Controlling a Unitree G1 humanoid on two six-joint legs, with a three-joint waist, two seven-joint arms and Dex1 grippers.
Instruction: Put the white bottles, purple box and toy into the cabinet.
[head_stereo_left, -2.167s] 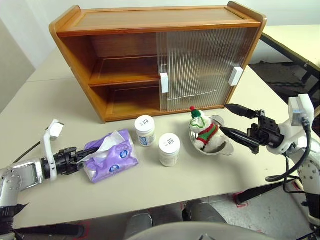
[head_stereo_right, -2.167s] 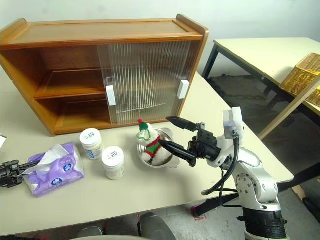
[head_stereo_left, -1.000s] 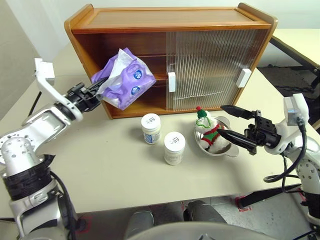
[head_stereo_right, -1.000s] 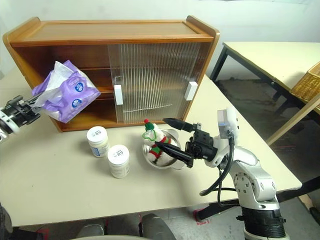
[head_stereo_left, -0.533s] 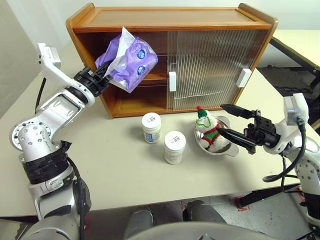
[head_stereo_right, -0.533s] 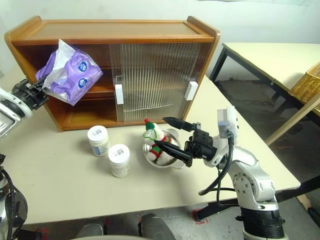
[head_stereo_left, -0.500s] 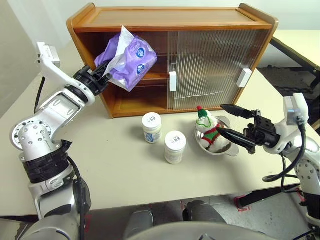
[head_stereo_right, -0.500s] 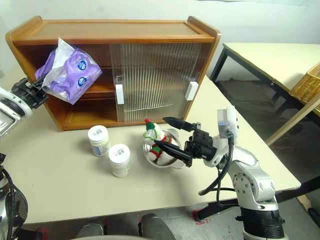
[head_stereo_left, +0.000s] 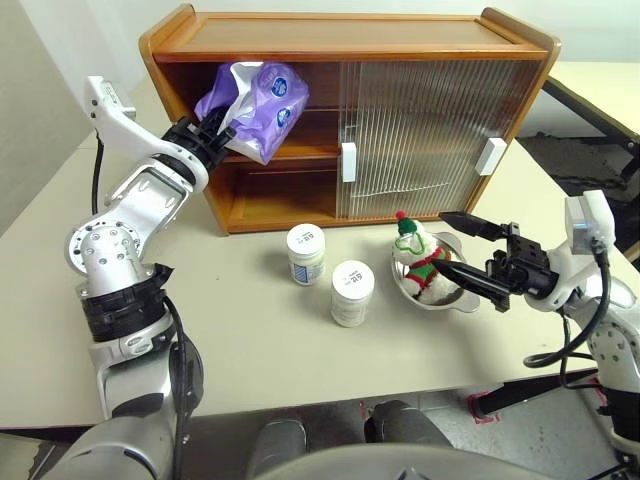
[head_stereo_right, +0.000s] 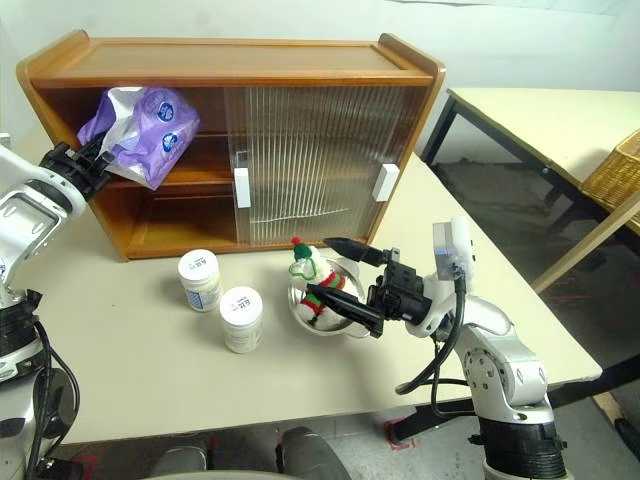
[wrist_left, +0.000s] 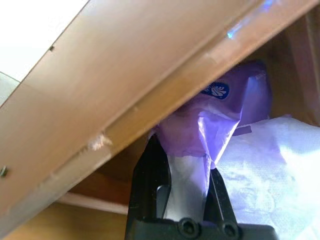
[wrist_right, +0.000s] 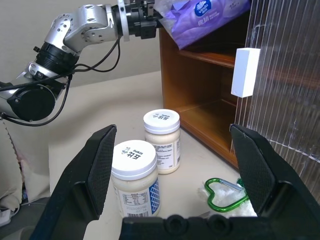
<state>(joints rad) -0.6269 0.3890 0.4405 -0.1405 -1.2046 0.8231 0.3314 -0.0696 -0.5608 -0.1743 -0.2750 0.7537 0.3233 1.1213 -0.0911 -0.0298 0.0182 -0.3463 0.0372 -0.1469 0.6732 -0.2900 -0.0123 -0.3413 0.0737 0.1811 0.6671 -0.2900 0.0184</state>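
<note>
Left eye view: the left pincer (head_stereo_left: 207, 140) is clenched on the purple box (head_stereo_left: 255, 107), which hangs tilted at the open left mouth of the cabinet (head_stereo_left: 350, 40), level with the upper shelf and at about ten o'clock from the middle of the worktop (head_stereo_left: 250, 330). I cannot tell whether the pack already rests on the shelf board. The two white bottles (head_stereo_left: 306, 253) stand upright on the worktop, close together in front of the cabinet's lower shelf. At their three o'clock the toy (head_stereo_left: 416, 262) sits in a steel bowl (head_stereo_left: 450, 297). The right pincer (head_stereo_left: 462, 252) stands released, its fingers either side of the toy without touching it.

Right eye view: the same layout; the pack's far end reaches past the cabinet's front edge, its near end is in the pincer's grip.

Left wrist view: the black fingers (wrist_left: 150, 172) pinch white tissue and purple wrap, with the cabinet's wood directly above.

Right wrist view: wide-spread fingers frame the bottles, with a green loop on the toy (wrist_right: 222, 192) near the fingers' base.

Judgement: nothing is fully stowed yet. The box is nearest to done, needing to go deeper and be let go. Both bottles and the toy are left.
</note>
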